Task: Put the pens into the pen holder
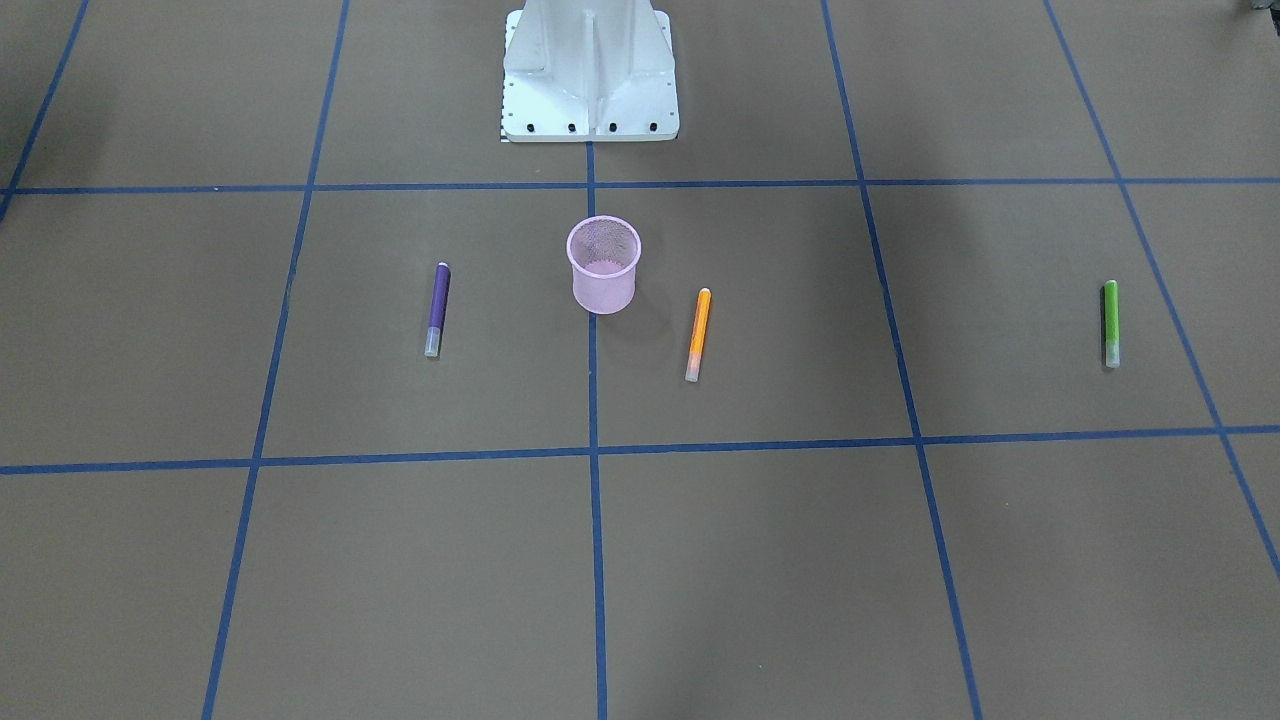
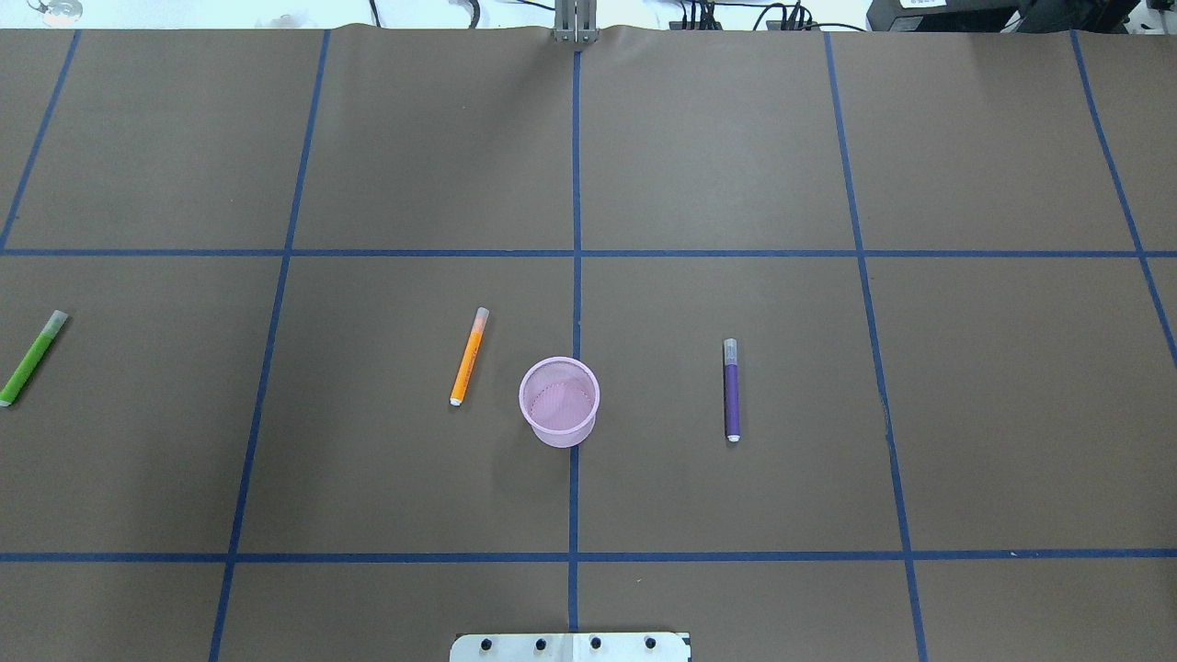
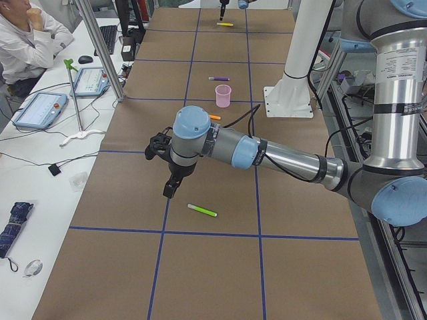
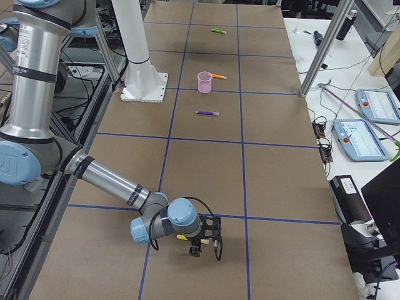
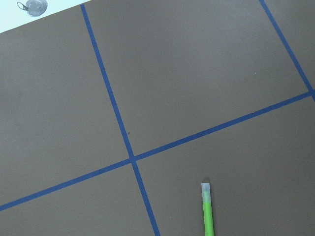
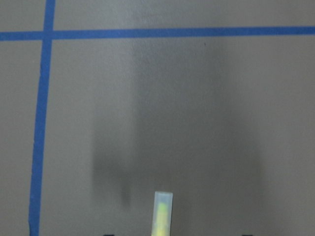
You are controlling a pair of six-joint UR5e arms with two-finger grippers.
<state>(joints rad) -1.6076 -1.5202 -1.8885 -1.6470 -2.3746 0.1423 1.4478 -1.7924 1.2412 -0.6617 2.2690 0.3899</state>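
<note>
Brown paper-covered table (image 2: 736,156), with blue tape lines (image 2: 576,184) dividing it into squares. The white robot base (image 1: 590,80) is sitting on the centre line. An operator (image 3: 20,40) is sitting at the side bench.

The left arm (image 3: 280,157) is reaching high over the table's left end. The left gripper (image 3: 171,190) is hanging fingers-down near the green pen (image 3: 202,211) and apart from it, probably lining up a pick. It shows in the side view only, so I cannot tell how wide its jaws are standing.

The right arm (image 4: 106,178) is stretching to the opposite end, with the right gripper (image 4: 200,247) hovering over the yellow pen (image 6: 162,214). The wrist view is centring that pen's cap, which suggests an approach. Jaw spread and contact: wide, not touching yet; whether the jaws are closing, cannot tell.

The pen holder (image 2: 559,402) is standing upright on the centre line in front of the base. It is pink see-through mesh with a solid rim, and no pen is showing inside. Sitting midway, it is likely reachable by either arm.

The pens are all lying flat, each a short thick stick with a whitish translucent cap. The orange pen (image 2: 468,357) is lying near the holder on the robot's left, and the purple pen (image 2: 732,391) farther off on its right. Neither is touching the holder. Collecting is not yet begun.
</note>
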